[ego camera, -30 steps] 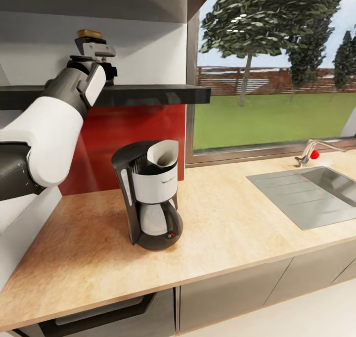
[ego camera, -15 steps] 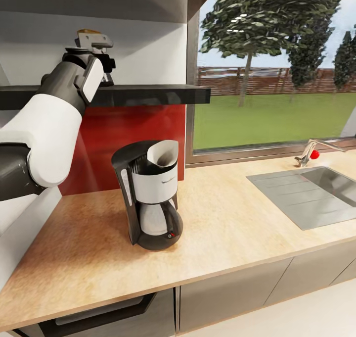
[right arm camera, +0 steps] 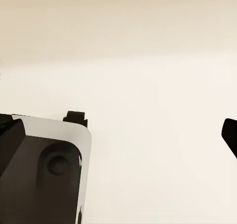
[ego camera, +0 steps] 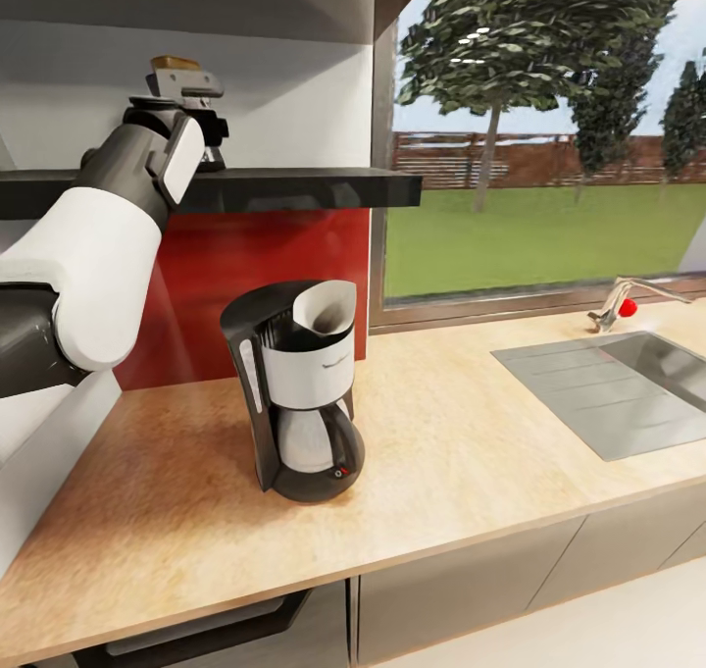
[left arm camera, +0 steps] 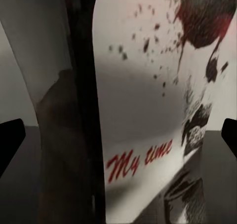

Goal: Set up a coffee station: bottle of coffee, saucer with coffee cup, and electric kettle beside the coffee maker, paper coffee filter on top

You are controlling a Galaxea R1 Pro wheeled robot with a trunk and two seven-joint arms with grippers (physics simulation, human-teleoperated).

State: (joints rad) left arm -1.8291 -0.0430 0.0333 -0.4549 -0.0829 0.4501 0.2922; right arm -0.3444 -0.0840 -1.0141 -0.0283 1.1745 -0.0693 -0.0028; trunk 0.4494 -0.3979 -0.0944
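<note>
**Kitchen shelf (ego camera: 294,187): coffee bottle pickup**

Item: bottle of coffee (left arm camera: 148,110), on shelf above countertop (ego camera: 441,433). Left gripper (left arm camera: 118,140) fingertips straddle it, spread wide, not clamped. Step judged: grasping. Next: close, lift, set beside coffee maker (ego camera: 299,388).

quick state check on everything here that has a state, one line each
coffee maker: upright on the countertop, carafe in place
paper coffee filter: seated in its top
bottle of coffee: on the kitchen shelf, between open jaws
left gripper: open, around the bottle
right gripper: open, empty
</note>
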